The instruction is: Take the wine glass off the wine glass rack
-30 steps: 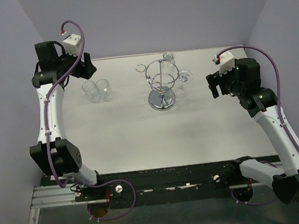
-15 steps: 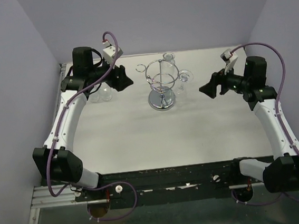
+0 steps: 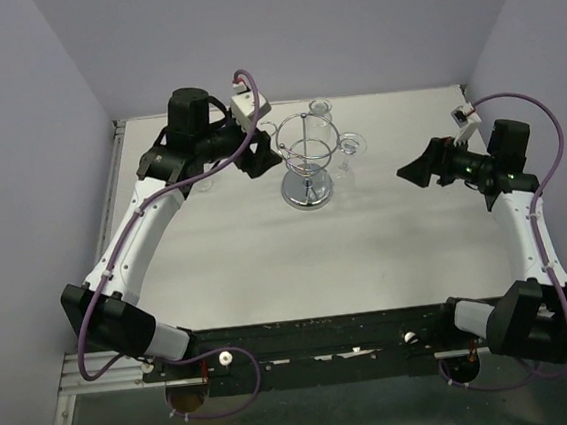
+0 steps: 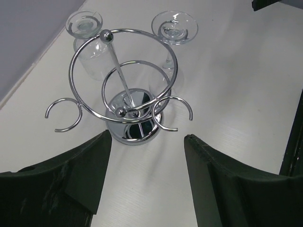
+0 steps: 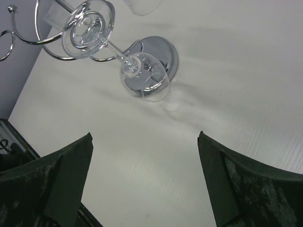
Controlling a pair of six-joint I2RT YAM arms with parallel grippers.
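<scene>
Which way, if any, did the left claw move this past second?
Yes: the left claw moved rightward, from the back-left corner to just left of the wine glass rack.

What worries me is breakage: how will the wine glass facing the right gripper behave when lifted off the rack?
The wine glass looks thin and smooth, so probably fragile and slippery to grip. It hangs foot-up by its stem in a rack hook, so it may swing or knock the wire if pulled sideways.
</scene>
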